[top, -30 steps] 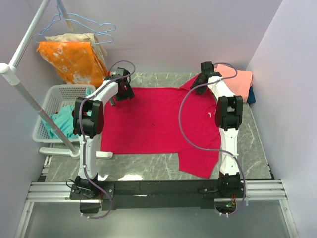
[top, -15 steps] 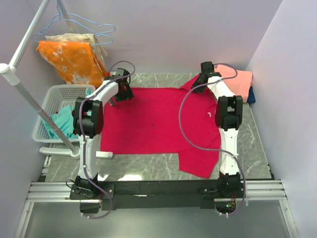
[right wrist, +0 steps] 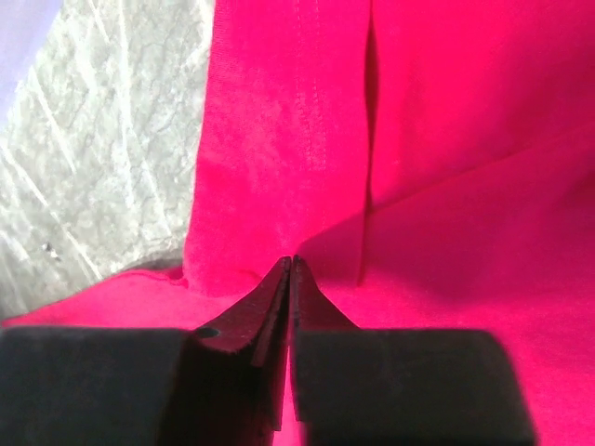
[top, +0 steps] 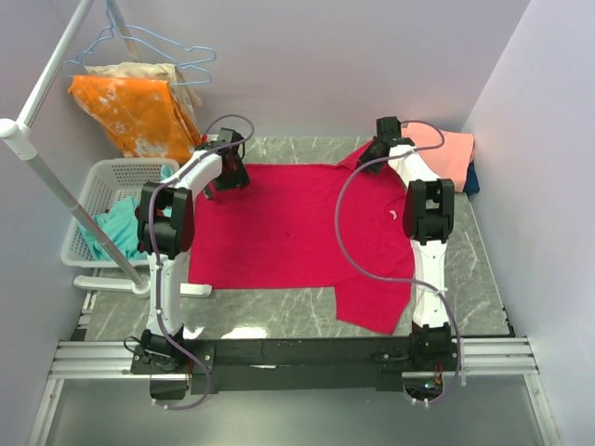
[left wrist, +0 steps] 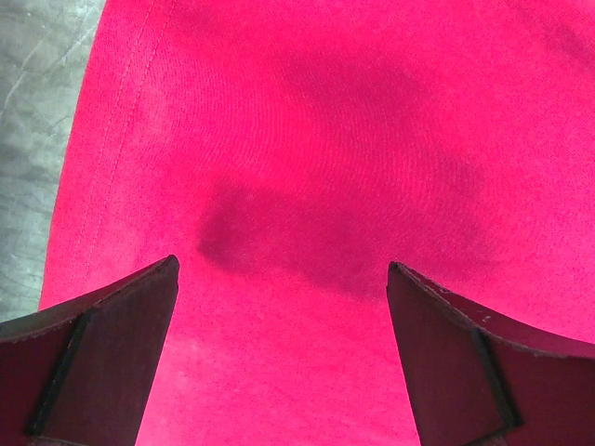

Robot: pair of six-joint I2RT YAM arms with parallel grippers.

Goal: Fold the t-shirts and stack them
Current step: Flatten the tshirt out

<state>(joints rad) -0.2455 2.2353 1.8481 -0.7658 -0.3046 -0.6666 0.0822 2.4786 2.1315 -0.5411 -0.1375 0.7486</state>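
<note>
Grey marble table | crimson t-shirt spread flat, one sleeve toward the near edge | left gripper at its far-left corner | right gripper at its far-right shoulder | salmon-pink t-shirt in far-right corner, atop dark blue t-shirt | white basket at left, holding teal cloth | orange cloth hung above
</note>
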